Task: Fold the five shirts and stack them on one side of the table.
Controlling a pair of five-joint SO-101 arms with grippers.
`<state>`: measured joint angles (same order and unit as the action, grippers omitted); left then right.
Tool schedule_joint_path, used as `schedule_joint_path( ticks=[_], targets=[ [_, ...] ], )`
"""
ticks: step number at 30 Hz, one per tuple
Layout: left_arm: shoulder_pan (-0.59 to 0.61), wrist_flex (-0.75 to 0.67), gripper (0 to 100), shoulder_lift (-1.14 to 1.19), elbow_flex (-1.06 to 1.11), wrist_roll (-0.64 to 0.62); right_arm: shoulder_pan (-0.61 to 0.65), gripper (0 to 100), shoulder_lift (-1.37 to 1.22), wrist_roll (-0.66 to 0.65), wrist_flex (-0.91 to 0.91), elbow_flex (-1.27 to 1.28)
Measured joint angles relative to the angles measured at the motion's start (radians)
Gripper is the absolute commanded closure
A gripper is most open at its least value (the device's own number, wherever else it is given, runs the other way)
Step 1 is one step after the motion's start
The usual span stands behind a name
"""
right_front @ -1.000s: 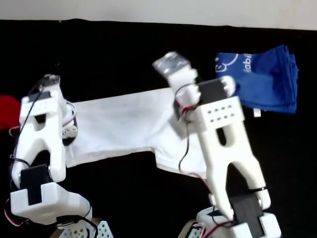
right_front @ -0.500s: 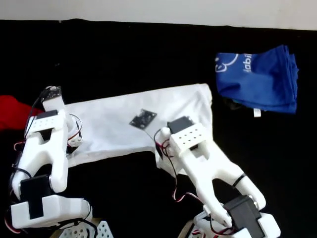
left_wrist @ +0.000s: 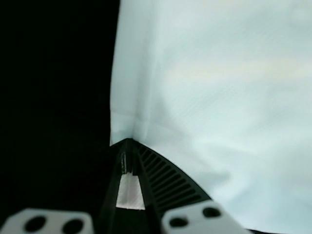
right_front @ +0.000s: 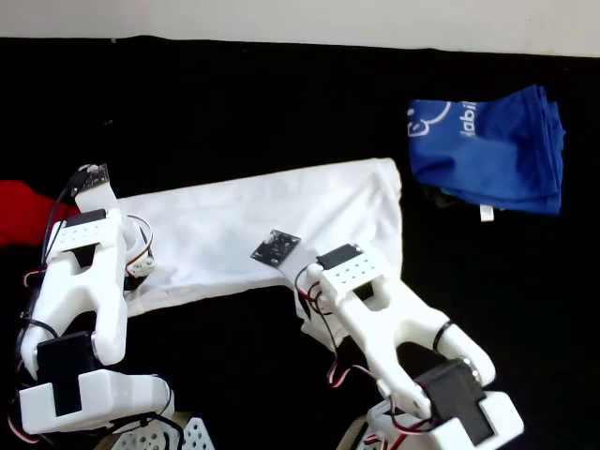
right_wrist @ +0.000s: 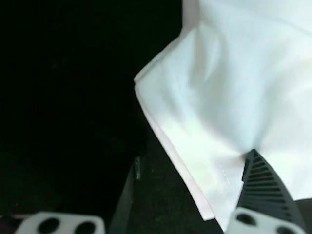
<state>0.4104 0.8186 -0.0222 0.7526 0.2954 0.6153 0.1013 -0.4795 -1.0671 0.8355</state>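
We see the left gripper [left_wrist: 127, 148] pinched tight, apparently on the hem of the white shirt [left_wrist: 219, 87]. The right gripper [right_wrist: 194, 161] gapes wide, with the left arm [right_front: 82, 272] and right arm [right_front: 384, 314] folded low.

A white shirt [right_front: 272, 225] lay spread out on the black table [right_front: 206, 103]. The left arm [right_front: 80, 272] stood over the shirt's left end. The right arm [right_front: 375, 309] leaned over its near edge, close to the right end. A folded pile of blue shirts [right_front: 497, 155] sat farther back on the right, apart from the white one. Something red [right_front: 17, 214] peeked in at the left edge.
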Motion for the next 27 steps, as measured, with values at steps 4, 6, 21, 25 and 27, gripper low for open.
schedule_joint_path(
  ticks=[4,6,21,25,27],
  targets=[
    [0.000,0.000,99,0.000,0.000,0.000,-0.008,74.2,-0.084,0.000,0.003,-0.031],
    [0.000,0.000,99,0.000,0.000,0.000,-0.011,83.6,-0.095,0.000,0.005,-0.038],
    [0.000,0.000,99,0.000,0.000,0.000,-0.126,99.3,-0.135,0.002,-0.100,-0.209],
    [0.000,0.000,99,0.000,0.000,0.000,-0.175,99.3,-0.149,-0.040,-0.259,-0.410],
    [0.000,0.000,99,0.000,0.000,0.000,-0.201,99.3,-0.158,-0.071,-0.310,-0.517]
  ],
)
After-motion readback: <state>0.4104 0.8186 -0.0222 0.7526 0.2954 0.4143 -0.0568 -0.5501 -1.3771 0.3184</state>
